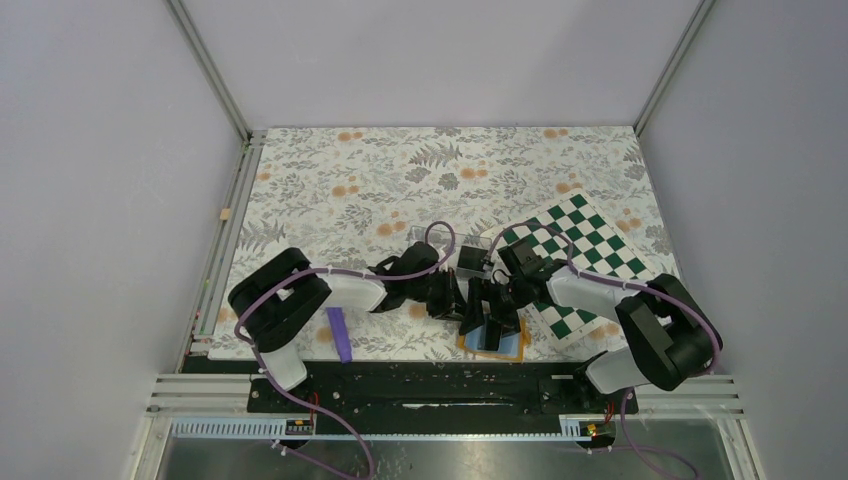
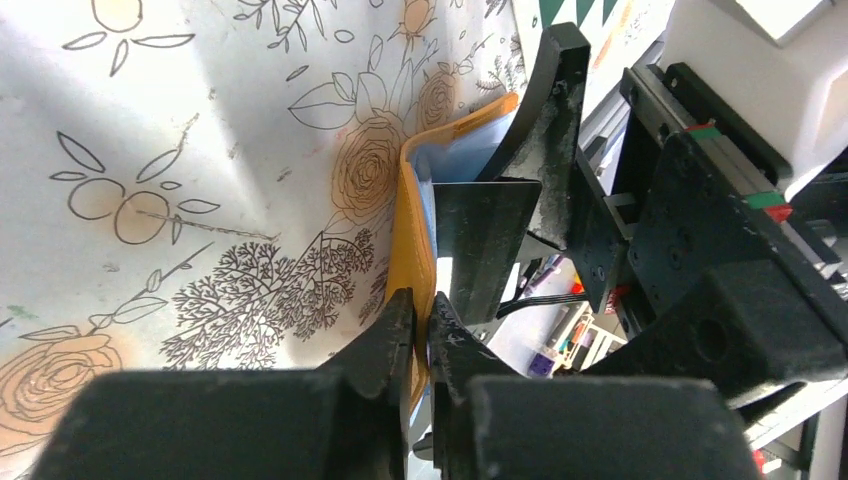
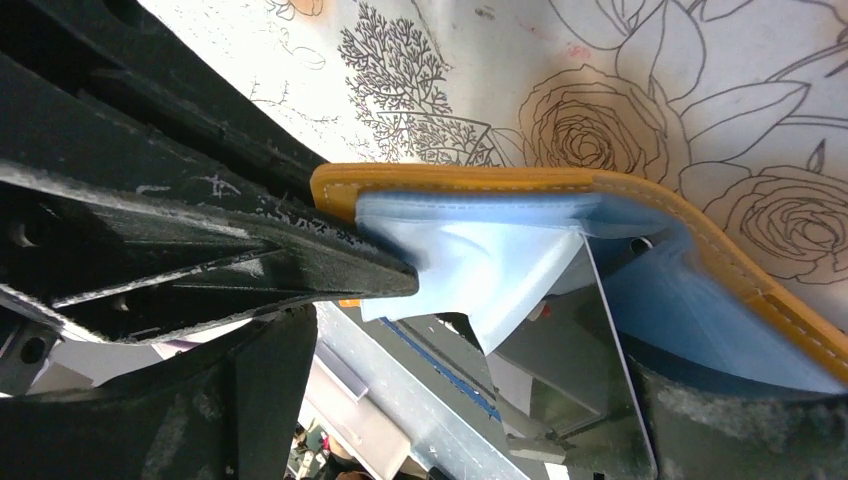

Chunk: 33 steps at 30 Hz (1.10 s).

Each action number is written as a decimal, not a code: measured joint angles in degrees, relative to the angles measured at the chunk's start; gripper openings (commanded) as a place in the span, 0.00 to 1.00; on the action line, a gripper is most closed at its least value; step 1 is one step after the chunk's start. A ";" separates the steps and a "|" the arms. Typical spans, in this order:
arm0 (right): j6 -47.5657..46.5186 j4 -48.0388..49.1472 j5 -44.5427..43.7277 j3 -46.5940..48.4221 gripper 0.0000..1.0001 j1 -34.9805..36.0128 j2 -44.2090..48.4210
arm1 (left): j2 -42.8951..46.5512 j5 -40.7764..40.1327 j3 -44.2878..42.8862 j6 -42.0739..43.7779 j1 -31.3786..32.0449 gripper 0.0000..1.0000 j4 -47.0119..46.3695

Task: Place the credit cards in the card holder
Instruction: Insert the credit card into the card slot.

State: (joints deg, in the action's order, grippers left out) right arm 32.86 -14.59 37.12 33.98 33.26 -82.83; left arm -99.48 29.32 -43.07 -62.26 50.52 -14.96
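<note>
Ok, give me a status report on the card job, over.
Left gripper pinched on card holder cover. Right gripper jaws wide, credit card poised at blue pocket mouth. No obstruction seen.

Soft, even light falls from overhead. The tablecloth (image 1: 400, 180) is bright, with only faint shadows. Seen from the left wrist, the cloth glares almost white and the left gripper (image 2: 420, 325) blurs into a dark mass. From the right wrist the card holder (image 3: 560, 185) looks crisp, while the clutter below it is out of focus.
</note>
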 measured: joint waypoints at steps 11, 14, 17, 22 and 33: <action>-0.13 -2.14 -1.68 1.44 0.89 0.52 -0.09 | 3.52 -4.74 0.59 -0.35 1.16 0.00 6.27; -0.70 -3.61 -3.26 2.49 0.90 0.72 -0.11 | 4.76 -6.36 0.72 -0.37 1.46 0.00 8.35; -1.25 -5.20 -4.81 3.72 0.90 0.79 -0.42 | 4.96 -7.52 1.18 -0.59 1.51 0.00 9.31; -2.23 -7.82 -7.15 5.16 0.91 0.79 -0.68 | 4.96 -8.26 1.84 -0.76 1.51 0.00 9.79; -3.08 -9.20 -7.80 5.92 0.89 0.79 -1.22 | 4.83 -8.66 1.84 -0.15 1.55 0.00 10.56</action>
State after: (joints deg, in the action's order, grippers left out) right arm 29.78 -23.79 29.32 39.90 34.04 -84.05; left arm -94.65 20.67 -41.23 -62.41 52.07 -4.40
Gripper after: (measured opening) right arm 0.887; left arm 0.040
